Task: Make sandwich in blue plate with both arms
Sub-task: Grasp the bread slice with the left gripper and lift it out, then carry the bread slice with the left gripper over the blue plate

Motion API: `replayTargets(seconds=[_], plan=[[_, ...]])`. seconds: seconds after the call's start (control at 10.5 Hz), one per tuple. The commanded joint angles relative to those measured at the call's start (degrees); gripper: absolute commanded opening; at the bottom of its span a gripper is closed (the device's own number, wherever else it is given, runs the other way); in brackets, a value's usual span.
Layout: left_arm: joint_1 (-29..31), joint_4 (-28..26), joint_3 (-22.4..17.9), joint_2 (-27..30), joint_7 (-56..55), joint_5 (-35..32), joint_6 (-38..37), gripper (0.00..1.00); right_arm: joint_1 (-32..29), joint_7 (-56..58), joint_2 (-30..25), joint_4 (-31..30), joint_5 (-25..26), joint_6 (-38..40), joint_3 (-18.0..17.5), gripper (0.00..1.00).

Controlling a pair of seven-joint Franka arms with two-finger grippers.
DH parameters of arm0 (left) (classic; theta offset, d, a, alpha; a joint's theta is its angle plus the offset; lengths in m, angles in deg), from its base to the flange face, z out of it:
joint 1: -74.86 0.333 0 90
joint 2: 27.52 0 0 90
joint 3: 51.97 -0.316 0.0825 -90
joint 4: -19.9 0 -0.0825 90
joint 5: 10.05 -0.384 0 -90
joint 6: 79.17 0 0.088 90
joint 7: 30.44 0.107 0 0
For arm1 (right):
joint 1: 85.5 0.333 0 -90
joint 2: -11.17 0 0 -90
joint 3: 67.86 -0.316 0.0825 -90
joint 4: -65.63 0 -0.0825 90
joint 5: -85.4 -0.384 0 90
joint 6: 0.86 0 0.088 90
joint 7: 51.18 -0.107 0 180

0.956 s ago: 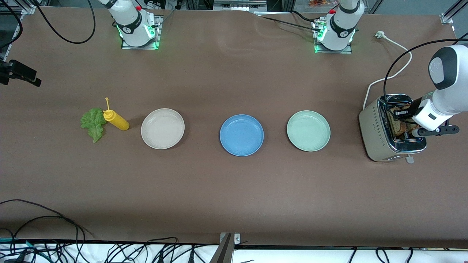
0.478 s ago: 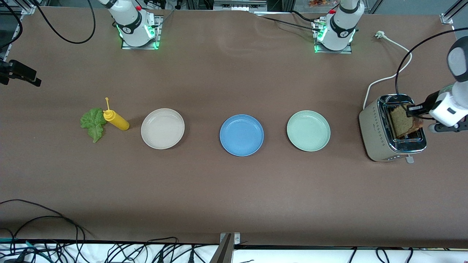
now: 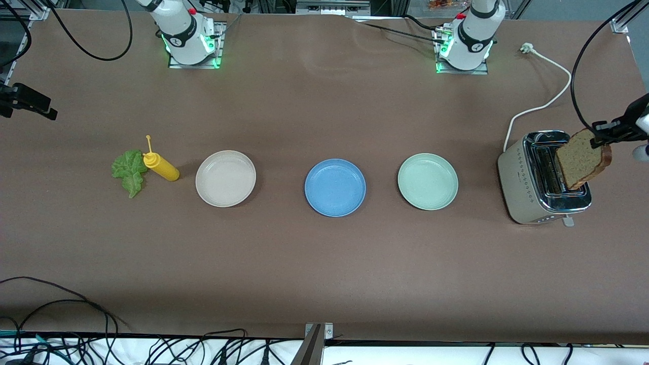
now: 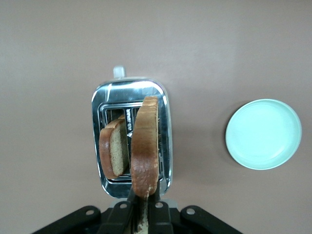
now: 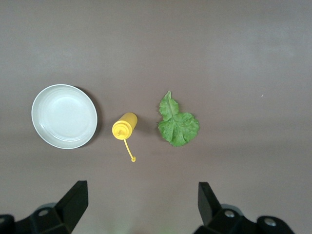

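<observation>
**Figure: First toast slice lifted clear of the toaster; assembly not yet begun**

Front view. At the right edge of the frame, the left hand is clamped on the top edge of a toast slice, which hangs in the air over the toaster. The left wrist view shows the same slice edge-on between the closed fingers, with a second slice standing in one toaster slot. The blue plate sits at the centre of the frame and carries nothing; the pale green plate lies between it and the toaster, and the beige plate lies toward the left of the frame. Farther left are the yellow sauce bottle and, touching it, the lettuce leaf.

Right wrist view. The right hand waits high over the lettuce, its fingers wide apart and holding nothing.

Progress, as judged: the task is at an early stage. One slice is extracted but not delivered; placing it in the blue plate, adding the lettuce, and fetching the second slice all remain.
</observation>
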Motion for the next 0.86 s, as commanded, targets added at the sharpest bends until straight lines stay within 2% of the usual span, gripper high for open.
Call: replayTargets(seconds=[0.0,0.48,0.76], plan=[[-0.78,1.90,1.81,0.02,0.16,4.20,-1.44,0.00,0.04,-0.19,0.24,1.29,0.22,1.05,-0.05,1.00],[-2.71,0.84,9.98,-3.14,-9.51,11.25,3.13,0.00,0.04,-0.19,0.24,1.20,0.22,1.05,-0.05,1.00],[-4.99,0.75,11.04,-7.35,-10.12,21.94,6.03,0.00,0.04,-0.19,0.24,1.20,0.22,1.05,-0.05,1.00]])
